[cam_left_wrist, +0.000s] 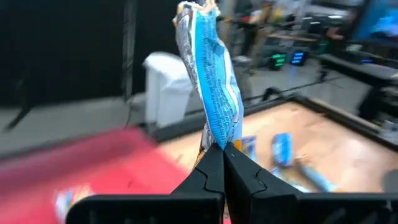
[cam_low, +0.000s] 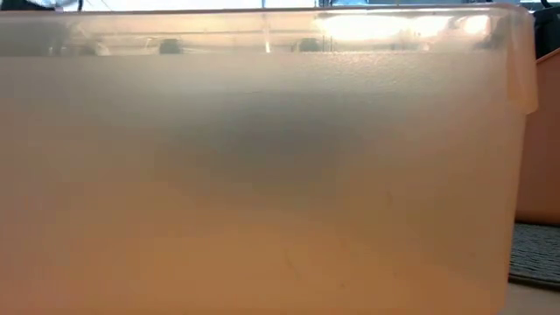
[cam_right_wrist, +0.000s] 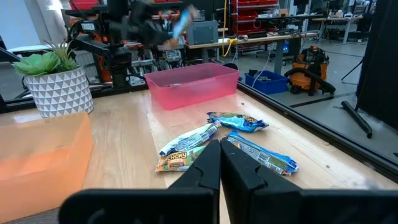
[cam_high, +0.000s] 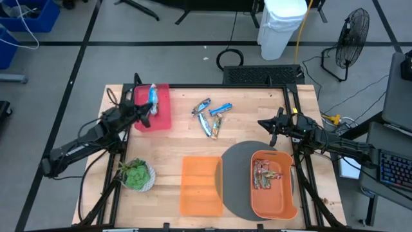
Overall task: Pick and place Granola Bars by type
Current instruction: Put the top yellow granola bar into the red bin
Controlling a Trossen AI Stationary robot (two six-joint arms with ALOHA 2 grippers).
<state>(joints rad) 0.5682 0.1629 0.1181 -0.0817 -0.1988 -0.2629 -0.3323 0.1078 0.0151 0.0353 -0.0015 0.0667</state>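
My left gripper (cam_high: 150,109) is shut on a blue-and-silver granola bar (cam_left_wrist: 211,81) and hangs over the pink bin (cam_high: 154,111) at the table's far left. A blurred blue-white wrapper (cam_left_wrist: 67,200) lies in that bin. Several loose bars, blue and silvery (cam_high: 210,116), lie flat on the wood at the far middle. Reddish-brown bars (cam_high: 265,173) lie in the orange bin (cam_high: 283,205) at the near right. My right gripper (cam_right_wrist: 219,152) is shut and empty, held above the table to the right of the loose bars (cam_right_wrist: 205,140). My left gripper pinches the blue bar partway along its length between its two fingertips (cam_left_wrist: 205,168). The fingers come nearly level from the table's left side. The bar sticks out past the fingertips, twisted and slanting upward, lifted clear above the pink bin (cam_left_wrist: 93,168).
An orange tray (cam_high: 200,185) lies at the near middle beside a grey round mat (cam_high: 235,180) under the orange bin. A potted plant (cam_high: 136,174) stands at the near left. An orange translucent wall (cam_low: 262,175) fills the low view.
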